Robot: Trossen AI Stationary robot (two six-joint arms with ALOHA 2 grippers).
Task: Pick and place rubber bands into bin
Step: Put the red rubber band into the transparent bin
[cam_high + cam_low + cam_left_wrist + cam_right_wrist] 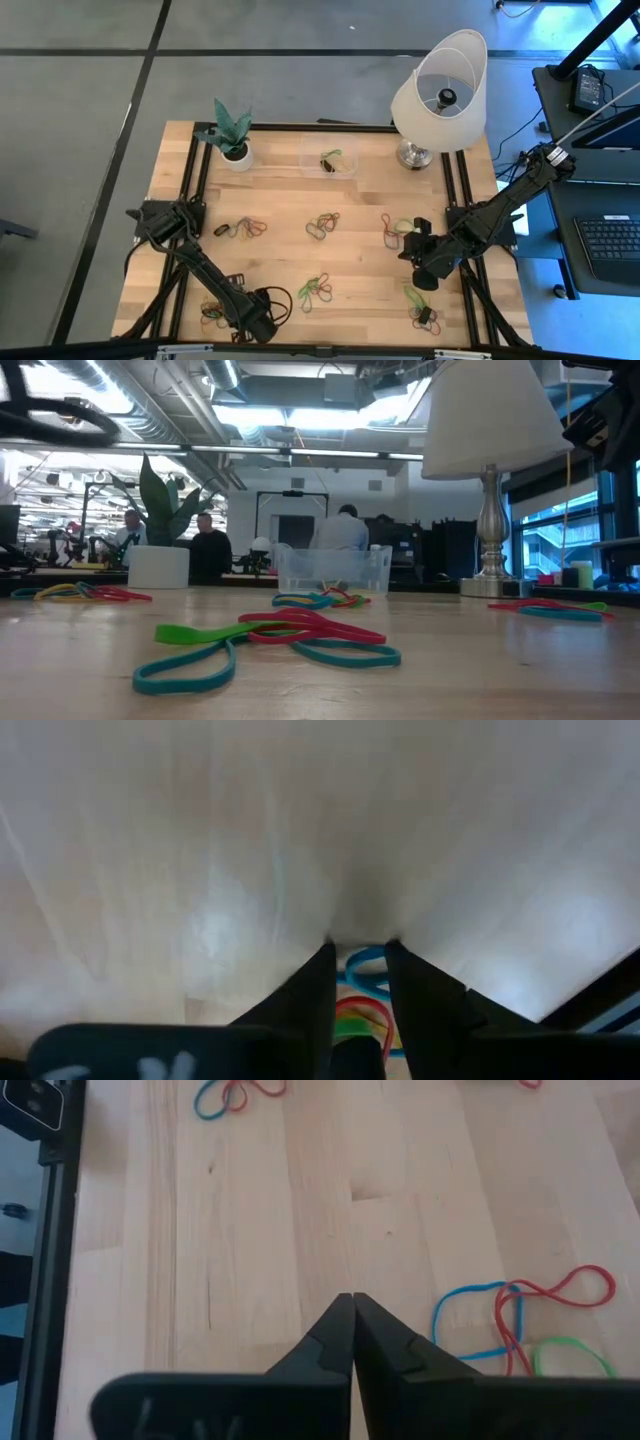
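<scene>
Roughly seven rubber bands (322,226) clusters, one bin (331,160)

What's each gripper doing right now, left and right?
Left gripper: fingers closing around rubber bands on the table; grip not confirmed.
Right gripper: shut, empty, above the table.

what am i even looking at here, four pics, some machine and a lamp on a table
Two robot arms work at a wooden table. One picture looks down from above, one looks level across the tabletop, and two come from cameras on the arms' wrists. Clusters of rubber bands lie scattered about, with a lamp, a potted plant and a clear bin at the back. The left gripper is down at the near edge with its fingers around some bands. The right gripper is shut, holding nothing.
</scene>
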